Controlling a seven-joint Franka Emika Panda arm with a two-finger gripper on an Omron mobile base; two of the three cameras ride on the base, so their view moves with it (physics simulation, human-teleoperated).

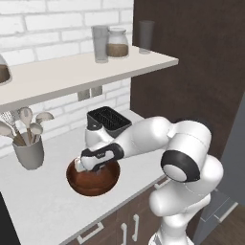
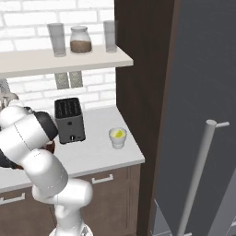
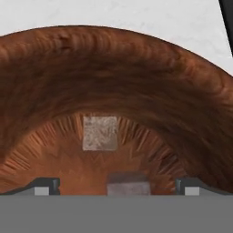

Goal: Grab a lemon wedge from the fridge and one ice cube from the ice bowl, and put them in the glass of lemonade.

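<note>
While your gripper (image 3: pixel 117 185) hangs down inside the ice bowl (image 1: pixel 94 183), its jaws stand spread wide with nothing clamped. One ice cube (image 3: pixel 100 133) lies on the bowl floor just ahead of the fingertips (image 3: pixel 46 185), a second cube (image 3: pixel 128 183) sits between them. You see the glass of lemonade (image 2: pixel 118 137) well off past the toaster (image 2: pixel 69 120), a lemon wedge (image 2: pixel 119 134) in it.

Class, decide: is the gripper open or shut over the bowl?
Open: the gripper fingertips stand wide apart inside the bowl, clasping nothing.
</note>
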